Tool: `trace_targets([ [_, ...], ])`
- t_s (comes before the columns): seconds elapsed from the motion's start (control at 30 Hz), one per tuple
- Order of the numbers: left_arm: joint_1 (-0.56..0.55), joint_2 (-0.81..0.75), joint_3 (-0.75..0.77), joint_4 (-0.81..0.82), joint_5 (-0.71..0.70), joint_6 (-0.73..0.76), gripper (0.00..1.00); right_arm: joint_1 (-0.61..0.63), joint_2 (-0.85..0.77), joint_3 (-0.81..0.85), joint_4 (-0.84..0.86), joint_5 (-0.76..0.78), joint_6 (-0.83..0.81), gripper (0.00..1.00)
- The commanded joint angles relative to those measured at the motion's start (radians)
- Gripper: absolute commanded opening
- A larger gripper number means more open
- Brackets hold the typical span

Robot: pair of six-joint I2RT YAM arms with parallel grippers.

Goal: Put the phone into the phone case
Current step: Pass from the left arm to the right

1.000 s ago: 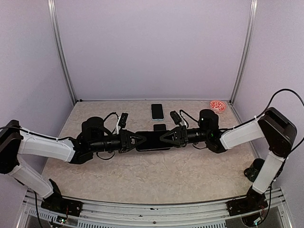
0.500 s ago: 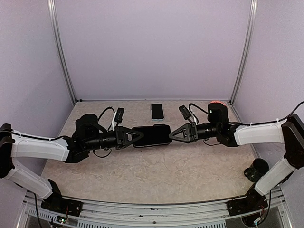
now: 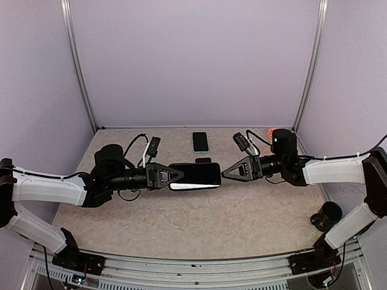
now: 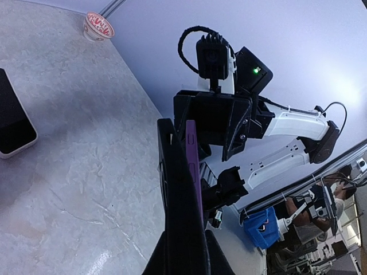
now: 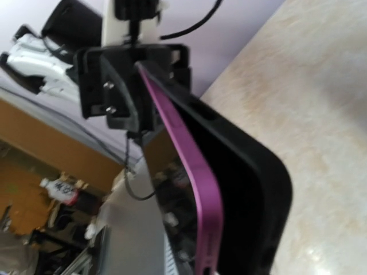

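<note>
- The left fingers (image 3: 171, 175) are clamped on the left end of the phone case (image 3: 196, 175). They hold it level above the table, at the centre of the top view.
- The right fingers (image 3: 234, 170) point at the right end of the phone case, tips just beside it. No grip on it shows. How far they stand apart cannot be told.
- The phone (image 5: 192, 172) has a purple edge and is tilted away from the black phone case, with a gap between them at the right end. In the right wrist view the purple edge slants away from the case rim. It is not fully seated.
- In the top view a pale band of glare crosses the lower part of the held unit.
- The table (image 3: 181, 223) is beige with a marbled pattern.
- A second phone (image 3: 200, 142) with a pale blue rim lies flat at upper centre. A small black object (image 3: 204, 161) sits just below it.
- A red-and-white dish (image 3: 275, 132) stands at upper right, partly behind the right arm (image 3: 329, 171).
- Plain lilac walls (image 3: 193, 60) enclose the table, with metal posts (image 3: 78, 72) in the rear corners.
</note>
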Motion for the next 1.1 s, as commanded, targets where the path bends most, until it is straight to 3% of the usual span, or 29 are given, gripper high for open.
trace_targets([
  [0.0, -0.013, -0.038, 0.038, 0.099, 0.054, 0.029, 0.0, -0.006, 0.019, -0.017, 0.099, -0.085, 0.028, 0.52],
  [0.33, -0.034, -0.034, 0.045, 0.159, 0.103, 0.029, 0.0, -0.003, 0.068, -0.02, 0.211, -0.135, 0.101, 0.6],
  [0.57, -0.044, -0.023, 0.057, 0.172, 0.123, 0.032, 0.0, 0.017, 0.077, -0.039, 0.373, -0.182, 0.208, 0.59],
  [0.77, -0.047, -0.013, 0.069, 0.179, 0.131, 0.034, 0.0, 0.05, 0.108, -0.049, 0.513, -0.22, 0.305, 0.51],
  [1.07, -0.053, -0.013, 0.067, 0.181, 0.137, 0.036, 0.0, 0.056, 0.18, -0.1, 0.941, -0.252, 0.598, 0.32],
])
